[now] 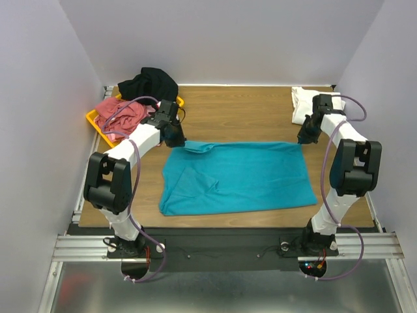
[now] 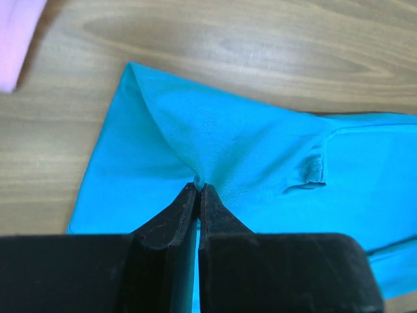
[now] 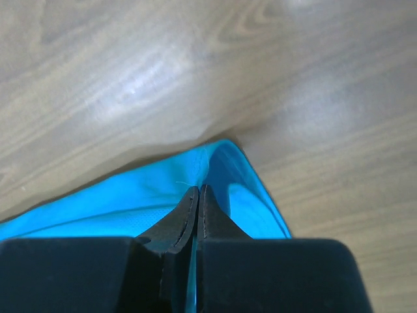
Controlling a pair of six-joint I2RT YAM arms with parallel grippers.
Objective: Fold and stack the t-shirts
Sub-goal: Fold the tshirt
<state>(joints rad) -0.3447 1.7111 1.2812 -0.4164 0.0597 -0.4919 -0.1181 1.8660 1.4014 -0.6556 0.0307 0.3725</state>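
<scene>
The tabletop carried the teal t-shirt, spread flat at its centre. The left claw pinched its far left corner and the right claw its far right corner. A fold was apparently starting. Next, both corners needed lifting together toward the near edge.

Tabletop: light brown wood with visible grain, running between the side walls.
Yellow tray: plastic, lay at the far left corner of the tabletop; only parts of its rim showed.
Walls: plain pale grey, on three sides.
Metal rail: silver, along the near edge.
</scene>
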